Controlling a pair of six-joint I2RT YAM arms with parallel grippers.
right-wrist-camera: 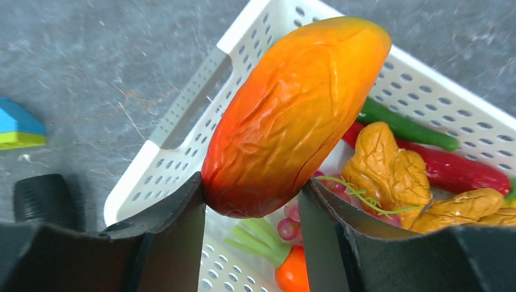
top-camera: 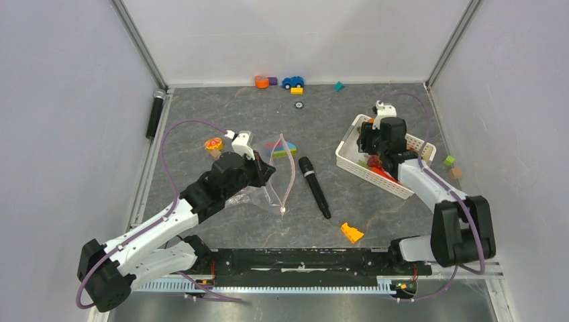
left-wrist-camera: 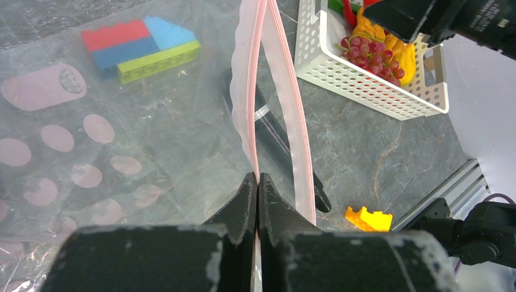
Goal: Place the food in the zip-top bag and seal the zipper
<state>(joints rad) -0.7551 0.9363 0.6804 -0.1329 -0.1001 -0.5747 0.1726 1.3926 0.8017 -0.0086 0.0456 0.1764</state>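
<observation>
The clear zip-top bag (top-camera: 265, 194) with pale pink dots lies at table centre-left; it also shows in the left wrist view (left-wrist-camera: 91, 140). Its pink zipper (top-camera: 290, 168) stands parted in a loop (left-wrist-camera: 251, 103). My left gripper (top-camera: 264, 172) is shut on one zipper strip (left-wrist-camera: 257, 182). My right gripper (top-camera: 376, 151) is shut on an orange-red toy fruit (right-wrist-camera: 292, 115), held over the white lattice basket (top-camera: 349, 161). In the basket (right-wrist-camera: 182, 121) lie a red chili (right-wrist-camera: 450, 173), a green pod (right-wrist-camera: 407, 125), a carrot (right-wrist-camera: 292, 274), purple grapes (left-wrist-camera: 371, 55) and yellow pieces (right-wrist-camera: 383, 164).
A black microphone (top-camera: 314, 186) lies just right of the bag. An orange wedge block (top-camera: 351, 232) sits near the front. Stacked bricks (top-camera: 282, 149) lie behind the bag. Small toys (top-camera: 292, 82) line the back wall. A black cylinder (top-camera: 155, 114) lies at the left edge.
</observation>
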